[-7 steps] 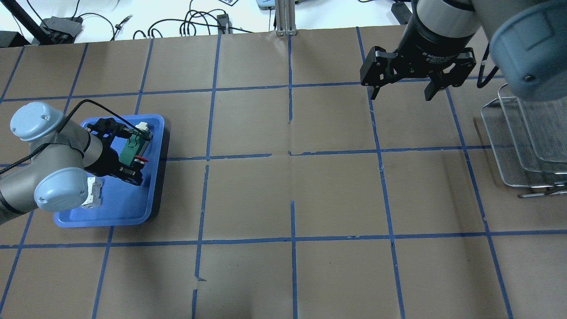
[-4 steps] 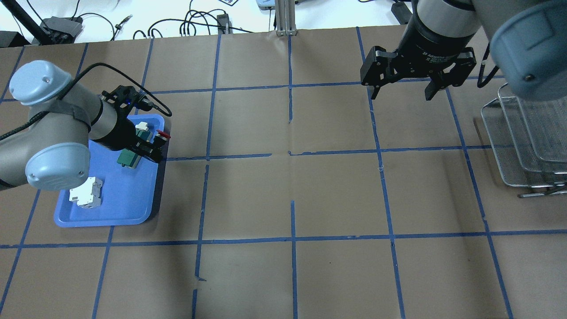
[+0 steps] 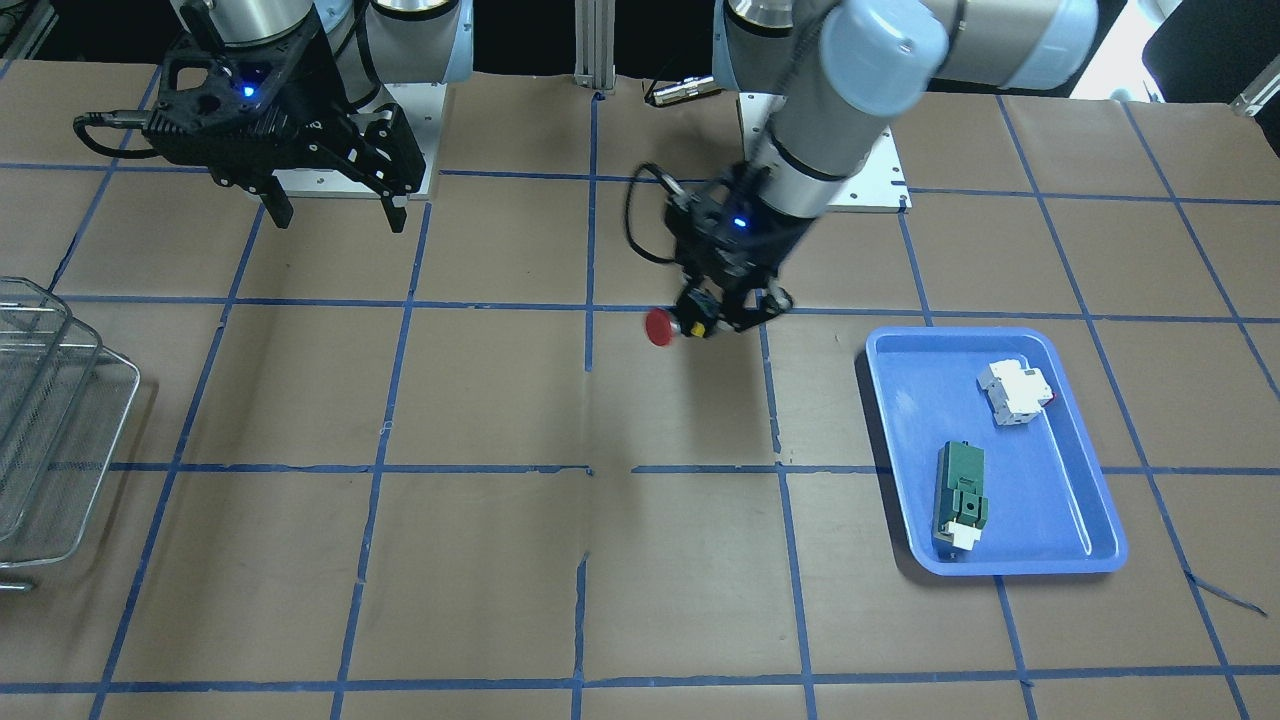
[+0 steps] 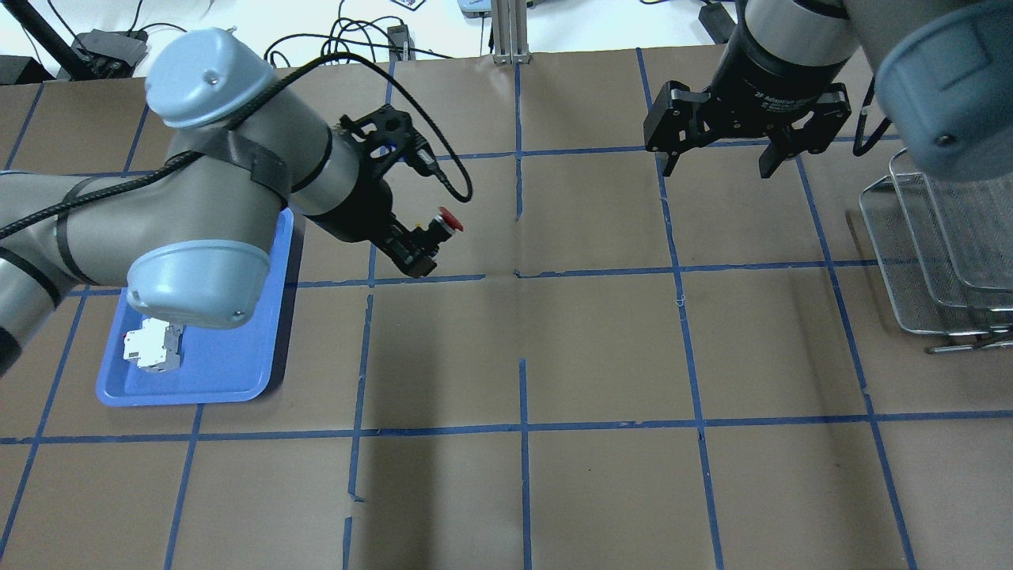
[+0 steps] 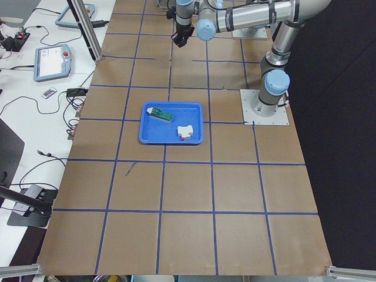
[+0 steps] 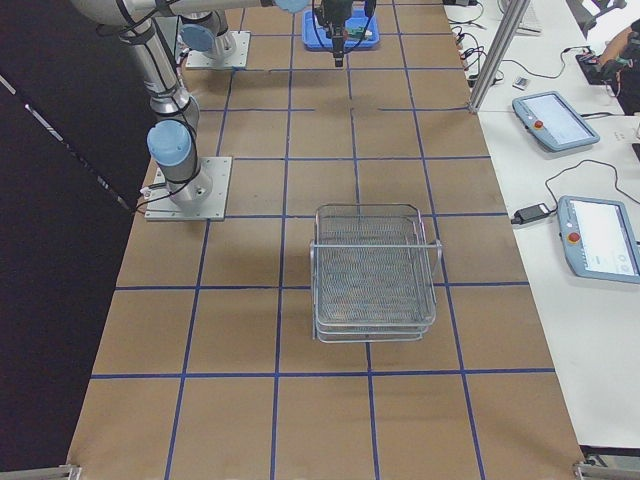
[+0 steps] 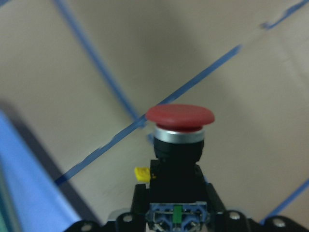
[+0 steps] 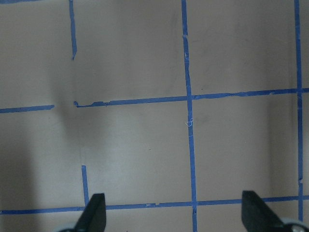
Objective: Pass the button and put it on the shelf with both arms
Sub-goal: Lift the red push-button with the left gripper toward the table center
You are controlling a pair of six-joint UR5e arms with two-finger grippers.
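Observation:
My left gripper is shut on the black body of the button and holds it above the table, right of the blue tray. The red cap points toward the table's middle. The button also shows in the front view and close up in the left wrist view, with a yellow tab on its side. My right gripper is open and empty, high over the far right part of the table; its fingertips frame bare paper. The wire-mesh shelf stands at the right edge.
The blue tray holds a white breaker block and a green module. My left arm covers part of the tray in the overhead view. Brown paper with a blue tape grid covers the table.
My left gripper has lifted the button out of the blue tray and carried it right, toward the table's middle. The right arm has not moved.

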